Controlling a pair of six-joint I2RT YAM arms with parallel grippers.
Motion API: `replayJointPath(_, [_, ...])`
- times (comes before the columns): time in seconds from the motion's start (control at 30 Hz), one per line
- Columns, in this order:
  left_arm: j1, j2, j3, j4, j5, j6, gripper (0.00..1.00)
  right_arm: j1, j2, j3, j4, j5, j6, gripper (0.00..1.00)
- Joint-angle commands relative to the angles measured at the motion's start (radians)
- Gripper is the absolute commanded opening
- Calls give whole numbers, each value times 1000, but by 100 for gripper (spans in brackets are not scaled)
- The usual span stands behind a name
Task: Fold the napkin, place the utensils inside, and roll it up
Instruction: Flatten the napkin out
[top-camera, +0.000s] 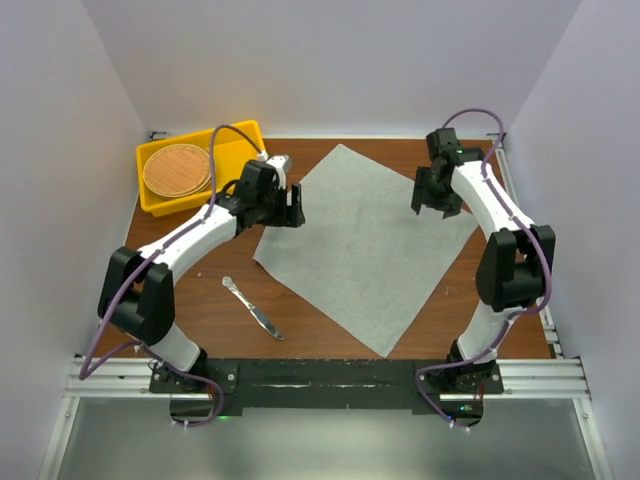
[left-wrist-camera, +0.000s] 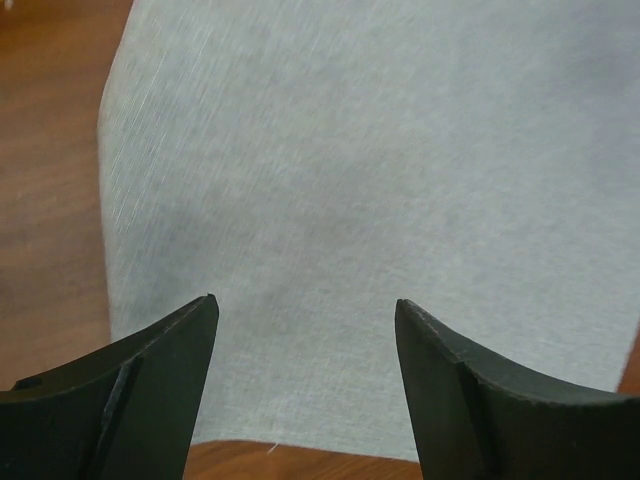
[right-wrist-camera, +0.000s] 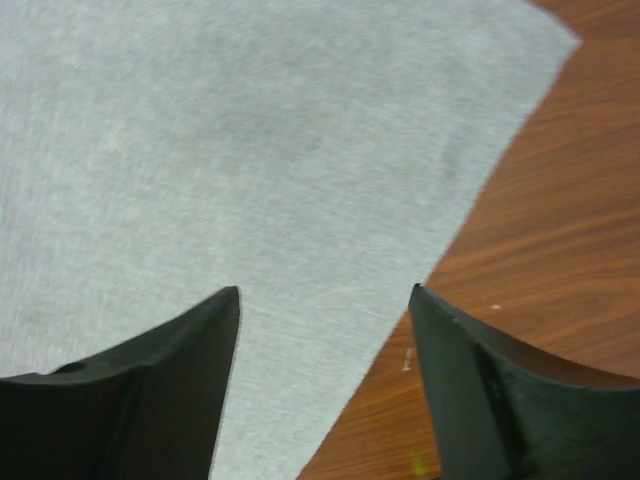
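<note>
Grey napkin (top-camera: 365, 245) lies flat between the grippers, one corner beneath each. Left gripper (top-camera: 285, 205) and right gripper (top-camera: 437, 200) gape, holding nothing. Knife (top-camera: 252, 308) lies slantwise on the near side of the left gripper, nearer that arm.

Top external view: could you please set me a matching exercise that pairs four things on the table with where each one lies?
Things:
1. napkin
2. knife
3. yellow tray
4. woven disc

Places:
A. inside the yellow tray
B. far left corner
C. spread flat in the middle
D. lying alone, to the near left of the napkin

Pairs: 1-C, 2-D, 3-B, 4-A
</note>
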Motion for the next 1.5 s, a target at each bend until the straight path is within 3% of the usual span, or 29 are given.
replayJointPath(0.0, [3,-24,-20,-45,-113,-41,79,141,-6,-50,44,-125,26,64])
replayJointPath(0.13, [23,-107,-63,-99,-179,-102,83,316,3,-111,98,-184,39,66])
replayJointPath(0.27, [82,-148,-125,-140,-100,-174,88,379,11,-189,141,-194,81,67])
replayJointPath(0.4, [164,-128,-223,-84,0,-216,87,378,-18,-264,171,-197,86,63])
replayJointPath(0.47, [204,-105,-246,-24,45,-225,84,375,-24,-280,168,-185,76,55])
replayJointPath(0.53, [207,-72,-257,7,43,-220,83,367,-31,-297,175,-185,72,51])
replayJointPath(0.8, [211,31,-211,1,-29,-110,81,252,-54,-405,211,-240,101,50])
replayJointPath(0.93, [210,91,-201,-4,28,-113,67,188,-58,-436,219,-248,92,50])
replayJointPath(1.03, [196,67,-214,13,57,-136,48,171,-54,-438,222,-248,76,50])
replayJointPath(1.13, [120,34,-156,-46,-57,-96,27,168,-46,-427,221,-251,69,50])
replayJointPath(1.17, [91,31,-130,-71,-152,-83,11,169,-43,-425,224,-257,66,50])
replayJointPath(1.23, [-23,40,-24,-186,-299,-76,3,168,-34,-424,227,-263,64,50])
replayJointPath(1.27, [-54,51,10,-223,-429,-73,6,168,-29,-422,227,-266,62,50])
replayJointPath(1.33, [-82,74,81,-354,-554,-107,20,168,-18,-416,225,-269,55,49])
replayJointPath(1.43, [-63,47,81,-428,-749,-110,21,168,-18,-413,219,-268,49,49])
replayJointPath(1.47, [-57,34,82,-441,-812,-92,30,169,-23,-416,218,-269,47,49])
